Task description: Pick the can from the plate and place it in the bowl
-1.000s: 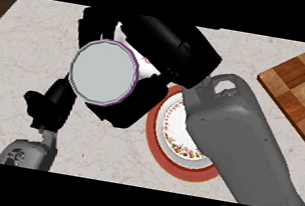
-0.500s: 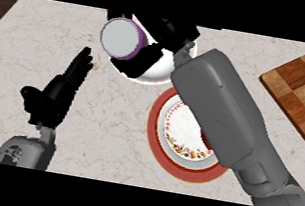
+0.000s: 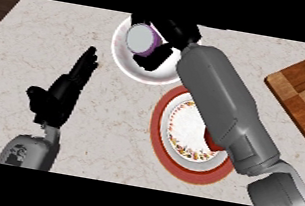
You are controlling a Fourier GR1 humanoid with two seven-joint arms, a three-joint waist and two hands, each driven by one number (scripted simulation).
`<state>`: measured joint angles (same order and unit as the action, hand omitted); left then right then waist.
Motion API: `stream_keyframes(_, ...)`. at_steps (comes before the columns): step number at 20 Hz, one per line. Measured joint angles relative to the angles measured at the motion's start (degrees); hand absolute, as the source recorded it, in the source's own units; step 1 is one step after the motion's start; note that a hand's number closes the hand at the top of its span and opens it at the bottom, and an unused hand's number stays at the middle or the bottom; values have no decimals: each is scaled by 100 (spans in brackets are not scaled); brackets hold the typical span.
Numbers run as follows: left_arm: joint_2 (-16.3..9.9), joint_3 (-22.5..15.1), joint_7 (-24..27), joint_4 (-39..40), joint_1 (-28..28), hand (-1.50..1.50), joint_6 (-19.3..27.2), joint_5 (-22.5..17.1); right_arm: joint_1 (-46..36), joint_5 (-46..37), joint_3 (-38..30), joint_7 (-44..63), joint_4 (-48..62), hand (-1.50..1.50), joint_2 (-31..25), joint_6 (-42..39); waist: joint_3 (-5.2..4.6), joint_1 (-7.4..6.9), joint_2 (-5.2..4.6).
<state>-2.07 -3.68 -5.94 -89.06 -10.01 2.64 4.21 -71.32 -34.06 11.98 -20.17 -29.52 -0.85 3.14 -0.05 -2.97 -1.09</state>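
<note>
Placing step, by the look of it: can (image 3: pixel 142 39) off the plate (image 3: pixel 194 132) already and carried over the white bowl (image 3: pixel 129 62), held there in the right hand (image 3: pixel 172 37), black fingers curled round its far side, purple-rimmed pale end turned toward the view. Whether touching the bowl's floor or hanging just above it, impossible to tell from this steep angle. Lying tilted rather than upright, it seems. Next, probably, a short lowering until the can sits inside the bowl's rim, then an opening of the fingers and a withdrawal up and back without knocking the rim or dragging the can out again; some care needed, since a tilted can may roll once released. Right forearm stretched long across the scene from the lower right, passing over the red-rimmed patterned plate and hiding its right part, wrist bent toward the bowl at the counter's (image 3: pixel 120 135) far side. Left hand (image 3: pixel 59 94) at the left, well apart from the bowl, fingers straight and together, pointing up and away, thumb out to the side, holding nothing, simply resting. Wooden cutting board (image 3: pixel 302 99) off at the right edge, untouched, with some small item barely showing at its border.
</note>
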Motion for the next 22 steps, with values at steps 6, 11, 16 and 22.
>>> stream_keyframes(6, 4, -10, 23, 70, -86, 0, -39, -1, -234, 178, -277, -438, 1051, -150, -87, -662, 1, -86, -50)
stream_keyframes(11, 75, -34, 67, 194, -161, 0, -9, 23, -284, 406, -540, -1126, 1481, -150, -100, -1102, 4, -105, -66)
stream_keyframes(16, 39, 11, 110, 209, -170, 0, -44, -10, -398, 914, -1112, -1644, 1608, -150, -258, -1336, 6, -112, -65)
stream_keyframes(22, 44, -25, 41, 94, -64, 0, -34, 14, -633, 1430, -1714, -1618, 1840, -150, -488, -1640, 5, -78, -30)
